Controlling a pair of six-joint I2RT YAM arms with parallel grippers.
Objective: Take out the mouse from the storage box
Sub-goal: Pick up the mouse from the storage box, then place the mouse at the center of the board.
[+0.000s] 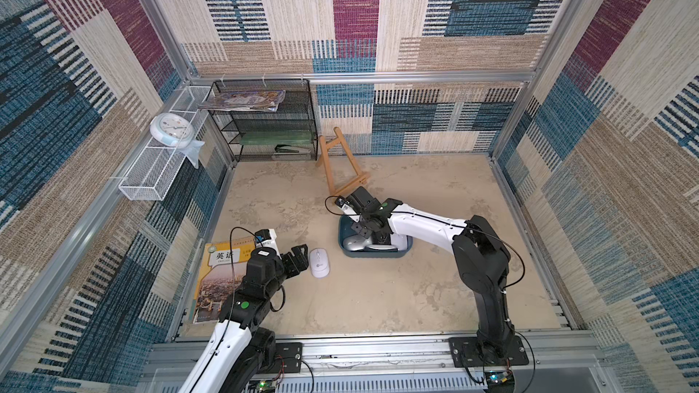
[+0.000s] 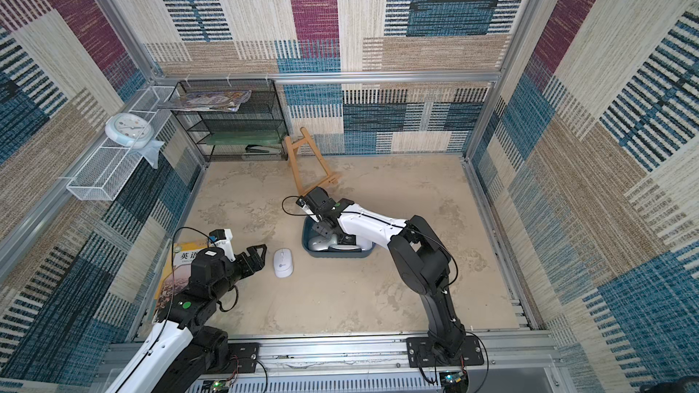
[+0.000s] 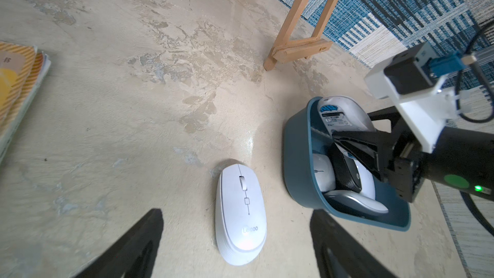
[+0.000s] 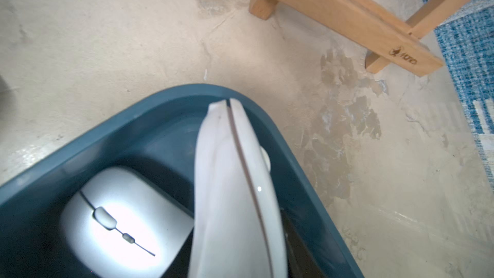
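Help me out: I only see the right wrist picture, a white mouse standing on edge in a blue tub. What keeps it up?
Observer: The right gripper is clamped on that upended mouse; the left wrist view shows its label side.
Operator: Any mice I'm missing?
Observer: Yes, a silver mouse lies in the storage box too.
Operator: And outside it?
Observer: A white mouse lies on the table beside the box, by the open left gripper.
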